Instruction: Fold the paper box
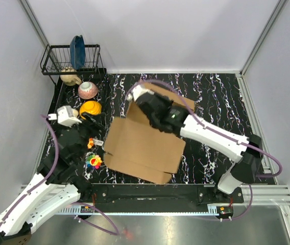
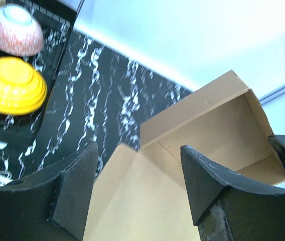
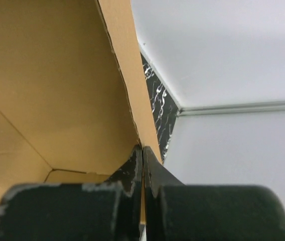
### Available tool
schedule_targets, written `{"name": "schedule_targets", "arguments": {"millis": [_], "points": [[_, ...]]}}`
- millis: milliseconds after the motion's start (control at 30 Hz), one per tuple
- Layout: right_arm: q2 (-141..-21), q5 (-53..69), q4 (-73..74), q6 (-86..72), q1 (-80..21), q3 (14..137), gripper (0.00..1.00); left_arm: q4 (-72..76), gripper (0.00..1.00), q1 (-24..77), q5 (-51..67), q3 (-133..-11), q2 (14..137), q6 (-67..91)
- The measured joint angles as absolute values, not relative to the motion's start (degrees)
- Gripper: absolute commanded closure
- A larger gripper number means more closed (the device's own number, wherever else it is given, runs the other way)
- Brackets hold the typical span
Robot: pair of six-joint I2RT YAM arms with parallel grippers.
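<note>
since right gripper (image 3: pixel 142 150) is clamped tight on a raised flap (image 3: pixel 128 60) to hold it upright, box (image 1: pixel 145 145) sits mid-frame in top view, left gripper (image 2: pixel 138 150) wide open, empty, at its left edge.

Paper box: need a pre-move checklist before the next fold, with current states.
1. Grip: right pincer shut on a wall of the paper box: ok.
2. Free arm: left pincer open and empty, facing the box: ok.
3. Fold so far: back wall raised: ok.
4. Space at the box's left edge: small toys lie right beside it: not ok.
5. Dishes: yellow bowl stands apart from the box: ok.
6. Side tabs tucked in: cannot tell.
</note>
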State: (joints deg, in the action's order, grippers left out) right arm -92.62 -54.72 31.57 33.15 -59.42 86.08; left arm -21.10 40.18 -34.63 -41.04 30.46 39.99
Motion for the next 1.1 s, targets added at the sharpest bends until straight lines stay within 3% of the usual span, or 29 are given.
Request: {"name": "schedule_targets", "arguments": {"millis": [167, 433, 667, 1100], "points": [[-91.1, -49.1, 39.9, 21.9, -51.4, 96.9, 1.0, -20.9, 0.3, 40.2, -37.4, -47.7, 29.5, 37.5], [-86.9, -30.3, 49.0, 4.1, -31.8, 97.2, 1.0, -21.0, 0.3, 40.2, -39.0, -52.2, 29.5, 34.5], [-77.7, -8.8, 48.7, -12.6, -14.3, 83.2, 1.0, -21.0, 0.3, 40.2, -38.5, -52.2, 29.5, 34.6], [-70.1, 12.4, 36.5, -32.8, -3.6, 63.2, 1.0, -20.9, 0.31, 40.2, -33.8, -47.6, 30.3, 38.3]]}}
